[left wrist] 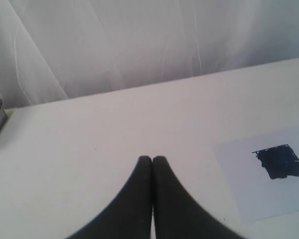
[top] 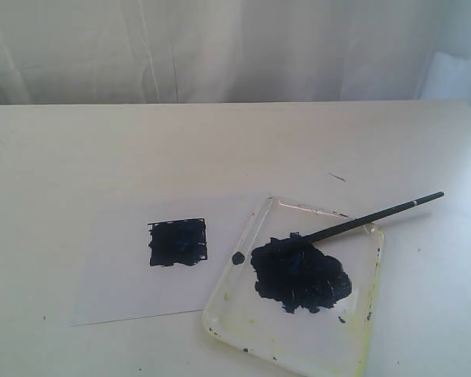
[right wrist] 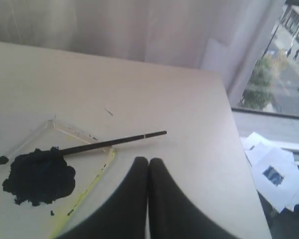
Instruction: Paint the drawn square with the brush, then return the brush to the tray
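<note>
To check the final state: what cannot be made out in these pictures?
- Right wrist view: part of the tray is cut off by the picture edge.
- Exterior and right wrist views: the tip of the brush is lost against the dark paint blob.
- Exterior view: left hand and right hand are out of frame.

You've got a white table (top: 63,157) with a white paper sheet (top: 118,290) flat on it and a short dark mark (top: 337,177) toward its far right. A white curtain (top: 220,47) hangs behind the table. A window (right wrist: 274,74) and loose printed papers (right wrist: 276,174) sit past its right edge.
</note>
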`<state>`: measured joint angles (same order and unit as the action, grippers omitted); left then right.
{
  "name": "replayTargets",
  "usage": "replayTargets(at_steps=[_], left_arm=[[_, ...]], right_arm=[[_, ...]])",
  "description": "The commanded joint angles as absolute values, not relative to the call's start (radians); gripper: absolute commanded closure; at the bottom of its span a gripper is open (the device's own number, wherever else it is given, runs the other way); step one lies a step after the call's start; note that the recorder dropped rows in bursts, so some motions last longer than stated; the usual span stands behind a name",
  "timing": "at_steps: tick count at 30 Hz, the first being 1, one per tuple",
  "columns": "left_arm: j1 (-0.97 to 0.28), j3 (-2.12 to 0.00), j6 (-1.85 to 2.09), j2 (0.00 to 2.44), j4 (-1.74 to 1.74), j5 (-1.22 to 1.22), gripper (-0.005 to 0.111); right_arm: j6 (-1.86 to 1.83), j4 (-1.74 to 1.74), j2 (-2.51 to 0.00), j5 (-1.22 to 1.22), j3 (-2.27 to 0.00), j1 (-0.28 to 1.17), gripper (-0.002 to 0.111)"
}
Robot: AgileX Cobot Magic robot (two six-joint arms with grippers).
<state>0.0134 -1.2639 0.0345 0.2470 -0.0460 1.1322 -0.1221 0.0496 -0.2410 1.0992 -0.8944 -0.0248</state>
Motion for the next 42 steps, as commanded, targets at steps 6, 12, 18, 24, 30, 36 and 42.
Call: replayTargets(at_steps=[6, 12, 18, 24, 30, 36, 42], left_arm=[[-0.012, -1.156, 0.023, 0.011, -0.043, 1.221, 0.107], [-0.015, -1.094, 0.023, 0.0, -0.031, 1.221, 0.107], [-0.013, -0.961, 0.024, 0.0, -0.025, 1.046, 0.107], [-0.013, -0.617, 0.021, 0.0, -0.024, 0.665, 0.107], [-0.013, -0.276, 0.021, 0.0, 0.044, 0.285, 0.107], [-0.013, 0.0, 0.023, 0.0, 0.044, 0.018, 0.107], [-0.013, 0.0, 0.028, 0.0, 0.044, 0.114, 0.107]], right_arm=[[-0.134, 0.051, 0.0, 1.129, -0.886, -0.029, 0.108], [-0.134, 0.023, 0.0, 1.148, -0.857, -0.029, 0.108], [-0.127, 0.021, 0.0, 0.941, -0.771, -0.029, 0.108], [-0.127, 0.017, 0.0, 0.536, -0.514, -0.029, 0.108], [-0.127, -0.019, 0.0, 0.162, -0.208, -0.029, 0.108], [-0.127, -0.019, 0.0, 0.102, -0.072, -0.029, 0.108], [-0.127, -0.019, 0.0, 0.169, 0.0, -0.029, 0.108]])
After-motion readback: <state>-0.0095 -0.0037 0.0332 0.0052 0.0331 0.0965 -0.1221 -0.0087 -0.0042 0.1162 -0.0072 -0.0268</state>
